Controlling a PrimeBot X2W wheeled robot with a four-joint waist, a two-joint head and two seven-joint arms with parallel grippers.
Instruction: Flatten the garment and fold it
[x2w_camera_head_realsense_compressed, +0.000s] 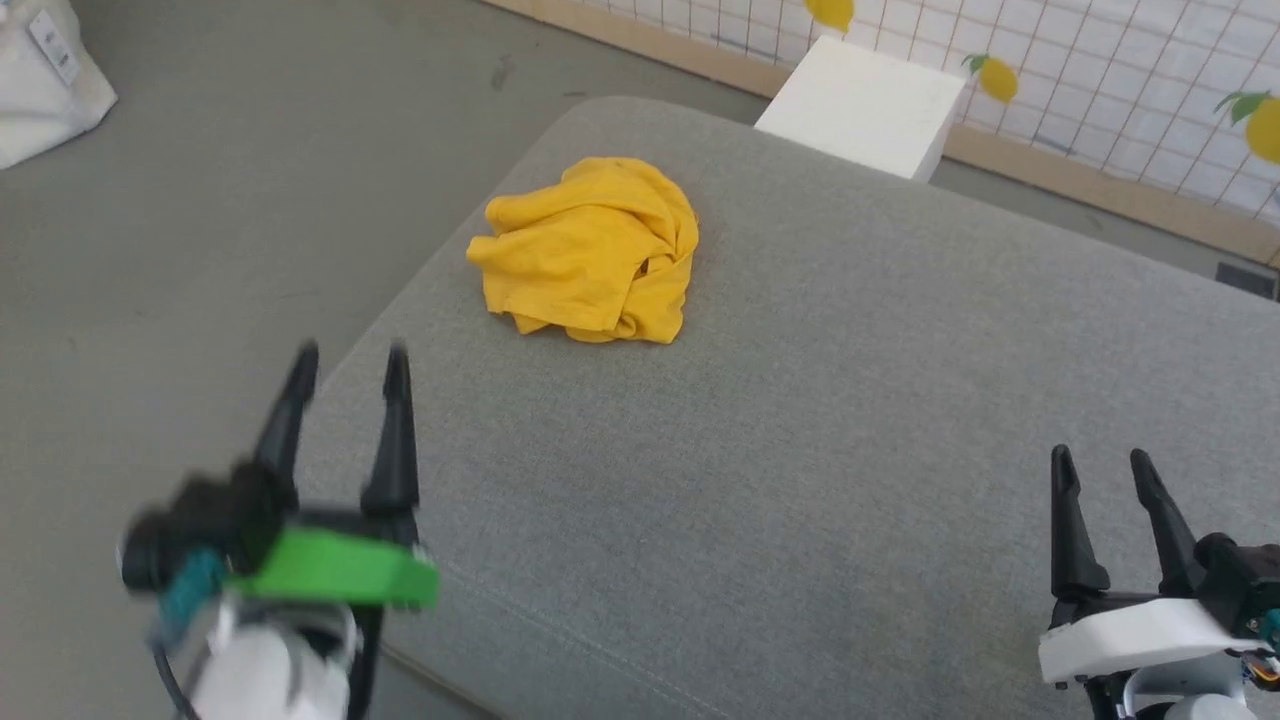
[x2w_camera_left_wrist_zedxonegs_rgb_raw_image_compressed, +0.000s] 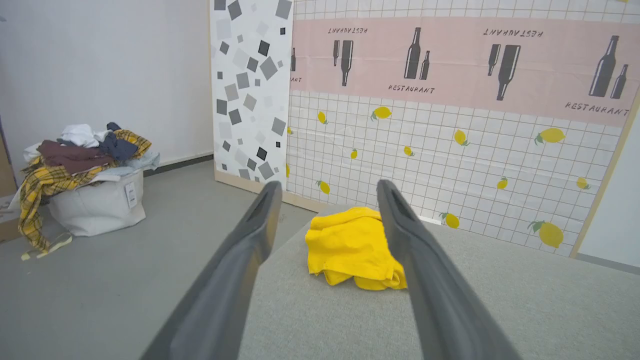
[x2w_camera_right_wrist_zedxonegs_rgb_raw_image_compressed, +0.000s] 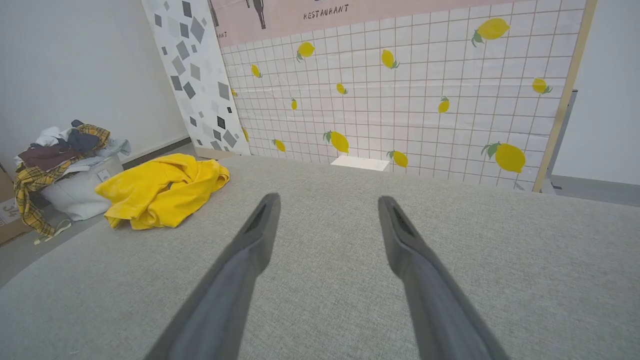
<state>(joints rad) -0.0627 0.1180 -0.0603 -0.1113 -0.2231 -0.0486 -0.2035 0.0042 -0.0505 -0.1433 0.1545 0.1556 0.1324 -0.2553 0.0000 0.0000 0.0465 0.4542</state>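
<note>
So the garment (x2w_camera_head_realsense_compressed: 585, 250) is a mustard-yellow heap, all scrunched up with folds going every way. It sits on the grey fabric-covered surface (x2w_camera_head_realsense_compressed: 850, 420), close to the far left corner and not far from the left edge.

The left gripper (x2w_camera_head_realsense_compressed: 350, 355) hangs over the near left edge of the surface, a bit blurry in the head view, with its 2 dark fingers (x2w_camera_head_realsense_compressed: 395, 430) spread apart and nothing between them. It's well short of the garment. In the left wrist view the yellow heap lies straight ahead, framed between the 2 fingers, with the right one covering its right edge.

The right gripper (x2w_camera_head_realsense_compressed: 1100, 458) is at the near right, over the surface, jaws also wide apart and empty, well apart from the garment. From its wrist view the heap is off to the far left.

Around it: grey floor (x2w_camera_head_realsense_compressed: 200, 200), a white box (x2w_camera_head_realsense_compressed: 860, 105) just past the far edge of the surface, a grid-and-lemon wall panel (x2w_camera_left_wrist_zedxonegs_rgb_raw_image_compressed: 450, 165) behind that, and a white laundry bag (x2w_camera_left_wrist_zedxonegs_rgb_raw_image_compressed: 95, 205) piled with mixed clothes on the floor to the left.
</note>
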